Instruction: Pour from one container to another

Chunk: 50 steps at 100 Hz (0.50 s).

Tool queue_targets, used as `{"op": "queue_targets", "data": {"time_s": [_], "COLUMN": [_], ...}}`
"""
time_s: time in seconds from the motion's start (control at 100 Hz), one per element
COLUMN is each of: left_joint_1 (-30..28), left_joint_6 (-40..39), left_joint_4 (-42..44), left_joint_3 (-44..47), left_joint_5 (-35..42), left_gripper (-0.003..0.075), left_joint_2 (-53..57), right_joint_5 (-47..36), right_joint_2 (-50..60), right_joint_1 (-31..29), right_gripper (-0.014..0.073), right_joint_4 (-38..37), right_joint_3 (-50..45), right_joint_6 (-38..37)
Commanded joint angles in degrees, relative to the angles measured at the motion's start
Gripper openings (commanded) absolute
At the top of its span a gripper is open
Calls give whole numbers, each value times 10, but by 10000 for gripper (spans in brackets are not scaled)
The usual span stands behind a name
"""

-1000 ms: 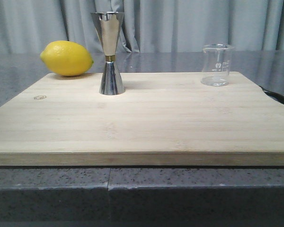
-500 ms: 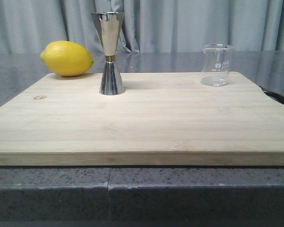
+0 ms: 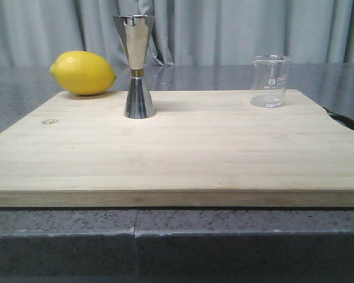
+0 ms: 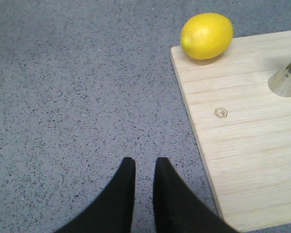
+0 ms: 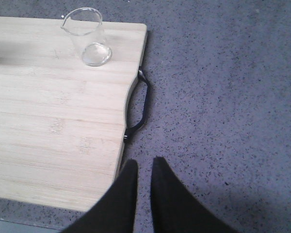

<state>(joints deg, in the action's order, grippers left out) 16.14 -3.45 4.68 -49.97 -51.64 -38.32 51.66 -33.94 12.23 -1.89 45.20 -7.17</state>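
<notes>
The clear glass beaker (image 3: 270, 82) stands upright at the back right of the wooden board (image 3: 183, 153); it looks empty in the right wrist view (image 5: 87, 39). The steel hourglass jigger (image 3: 135, 65) with a gold waist band stands upright at the back left; only its base (image 4: 287, 80) shows in the left wrist view. My left gripper (image 4: 142, 161) hovers over the grey counter off the board's left edge, fingers nearly together and empty. My right gripper (image 5: 144, 161) hangs off the board's right front corner, likewise empty. Neither gripper appears in the front view.
A yellow lemon (image 3: 82, 72) lies at the board's back left corner, close to the jigger, also seen as the lemon (image 4: 206, 36) from the left wrist. A black handle (image 5: 143, 104) sticks out of the board's right edge. Grey speckled counter (image 4: 63, 97) surrounds the board; curtains hang behind.
</notes>
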Motion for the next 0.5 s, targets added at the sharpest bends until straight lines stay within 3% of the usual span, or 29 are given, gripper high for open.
{"op": "queue_targets", "data": {"time_s": [0.0, 0.49], "left_joint_1": [4, 4], "left_joint_6": [-6, -6], "left_joint_4": [0, 0], "left_joint_3": [-16, -16], "left_joint_5": [40, 38], "left_gripper": [-18, -19], "left_joint_2": [0, 0], "right_joint_5": [-42, -43], "right_joint_2": [-1, -1], "right_joint_1": [-4, -4], "right_gripper": [-42, -66], "right_joint_4": [-9, -10], "right_joint_3": [20, 20], "right_joint_6": [0, 0]}}
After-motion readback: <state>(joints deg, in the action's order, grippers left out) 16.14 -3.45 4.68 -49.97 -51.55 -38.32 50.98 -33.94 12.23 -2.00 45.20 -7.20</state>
